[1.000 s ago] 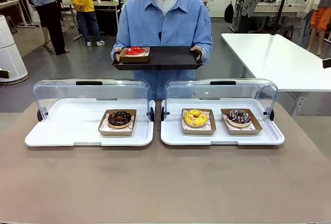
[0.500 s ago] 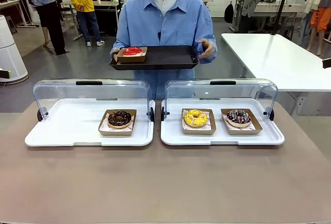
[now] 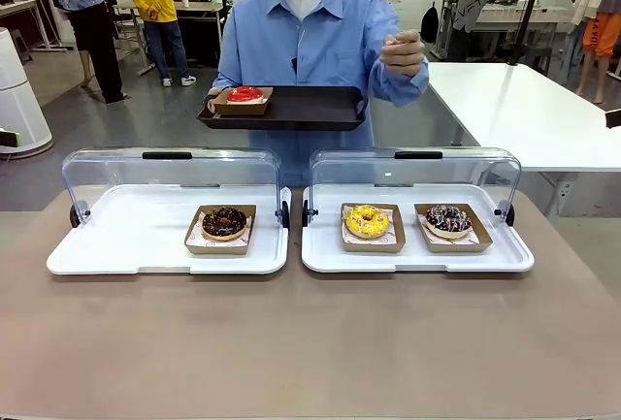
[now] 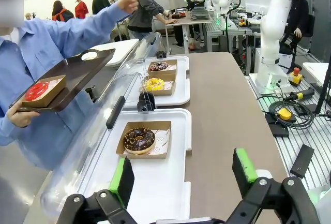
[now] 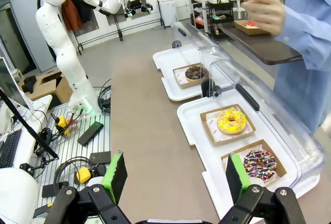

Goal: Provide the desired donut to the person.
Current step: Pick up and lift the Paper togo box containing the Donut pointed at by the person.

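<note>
The person (image 3: 310, 32) in a light blue shirt stands at the far side, holding a dark tray (image 3: 301, 108) with one hand. On it sits a red donut (image 3: 245, 94) in a cardboard box. The person's other hand (image 3: 403, 51) is raised, off the tray. On the table lie a chocolate donut (image 3: 224, 221), a yellow donut (image 3: 367, 220) and a sprinkled donut (image 3: 447, 218), each in its own box. My left gripper (image 4: 182, 166) hangs open above the near end of the chocolate donut's (image 4: 138, 139) tray. My right gripper (image 5: 176, 166) is open, with nothing between its fingers, high above the table.
Two white display trays (image 3: 116, 245) (image 3: 505, 257) with raised clear lids (image 3: 170, 173) stand side by side at the table's far half. A white table (image 3: 524, 110) stands at the back right. Other people stand at the back left.
The person has taken one hand off the dark tray and raised it to chest height. The tray with the red donut has shifted slightly to picture left.
</note>
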You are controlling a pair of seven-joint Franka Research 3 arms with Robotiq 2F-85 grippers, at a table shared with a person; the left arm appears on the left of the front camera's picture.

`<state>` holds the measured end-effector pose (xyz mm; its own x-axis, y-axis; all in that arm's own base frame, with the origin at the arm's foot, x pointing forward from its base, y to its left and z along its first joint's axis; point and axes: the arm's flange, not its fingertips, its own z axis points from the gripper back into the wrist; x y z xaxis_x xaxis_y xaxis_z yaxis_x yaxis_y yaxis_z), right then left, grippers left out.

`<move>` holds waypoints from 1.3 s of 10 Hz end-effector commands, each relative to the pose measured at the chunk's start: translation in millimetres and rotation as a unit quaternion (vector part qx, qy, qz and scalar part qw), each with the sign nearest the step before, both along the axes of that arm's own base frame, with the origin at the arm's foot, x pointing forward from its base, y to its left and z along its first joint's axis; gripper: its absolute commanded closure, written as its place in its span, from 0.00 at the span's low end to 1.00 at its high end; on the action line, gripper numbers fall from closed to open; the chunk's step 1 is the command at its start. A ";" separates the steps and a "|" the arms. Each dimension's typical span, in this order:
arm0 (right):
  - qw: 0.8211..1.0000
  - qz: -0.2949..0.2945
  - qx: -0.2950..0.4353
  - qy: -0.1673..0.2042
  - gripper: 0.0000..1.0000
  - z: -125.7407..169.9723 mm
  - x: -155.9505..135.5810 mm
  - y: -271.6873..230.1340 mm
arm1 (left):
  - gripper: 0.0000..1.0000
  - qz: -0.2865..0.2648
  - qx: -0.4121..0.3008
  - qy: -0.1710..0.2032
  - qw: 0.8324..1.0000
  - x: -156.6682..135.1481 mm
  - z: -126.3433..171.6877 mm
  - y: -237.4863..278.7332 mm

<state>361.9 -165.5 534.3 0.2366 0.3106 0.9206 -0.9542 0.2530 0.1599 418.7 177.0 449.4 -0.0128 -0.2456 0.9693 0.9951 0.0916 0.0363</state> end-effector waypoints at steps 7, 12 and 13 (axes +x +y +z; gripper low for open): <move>1.000 0.003 0.005 -0.002 0.00 -0.2 -0.1 0.6 | 0.00 0.000 -0.003 -0.001 1.000 -1.1 0.6 1.3; 1.000 0.003 0.005 -0.002 0.00 -0.2 -0.1 0.6 | 0.00 0.000 -0.003 -0.001 1.000 -1.1 0.6 1.3; 1.000 0.003 0.005 -0.002 0.00 -0.2 -0.1 0.6 | 0.00 0.000 -0.003 -0.001 1.000 -1.1 0.6 1.3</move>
